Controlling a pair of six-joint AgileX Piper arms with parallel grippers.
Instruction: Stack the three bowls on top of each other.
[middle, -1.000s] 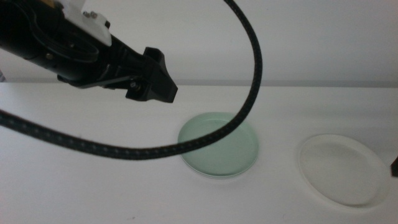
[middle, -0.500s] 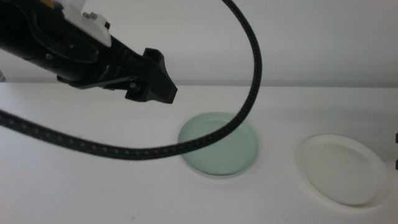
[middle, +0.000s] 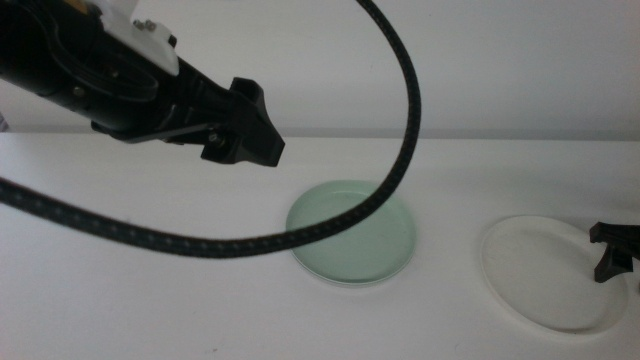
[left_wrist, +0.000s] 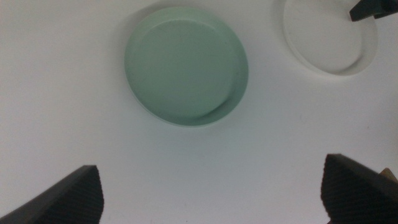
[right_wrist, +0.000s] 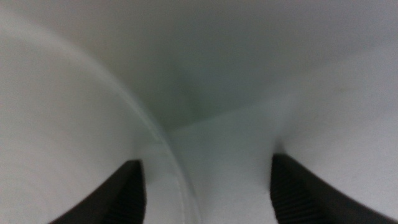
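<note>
Left pincer (middle: 262, 140) hangs high above the white counter (middle: 150, 300), jaws spread wide and released, gripping nothing; in the left wrist view (left_wrist: 211, 196) both dark jaw tips sit far apart with bare counter (left_wrist: 62, 124) between them. Mint green bowl (middle: 352, 232) lies flat on the counter, below and just ahead of the left pincer, apart from it; wrist view shows it (left_wrist: 186, 65) whole and upright, empty. A black braided cable (middle: 405, 130) loops in front of the middle camera and crosses over the mint bowl's picture area. White bowl (middle: 550, 272) sits on the counter well to the side of the mint one, not touching it; also seen in the left wrist view (left_wrist: 329, 40). Right pincer (middle: 615, 255) is low at the white bowl's outer rim, at the picture's right edge; its tip shows in the left wrist view too (left_wrist: 373, 9), over that bowl's edge. Right wrist view (right_wrist: 202, 180): jaws apart, closing, white bowl's curved rim (right_wrist: 149, 130) blurred and running up between them, close to one jaw; cannot tell if touching. Grey bowl not visible in any view.
</note>
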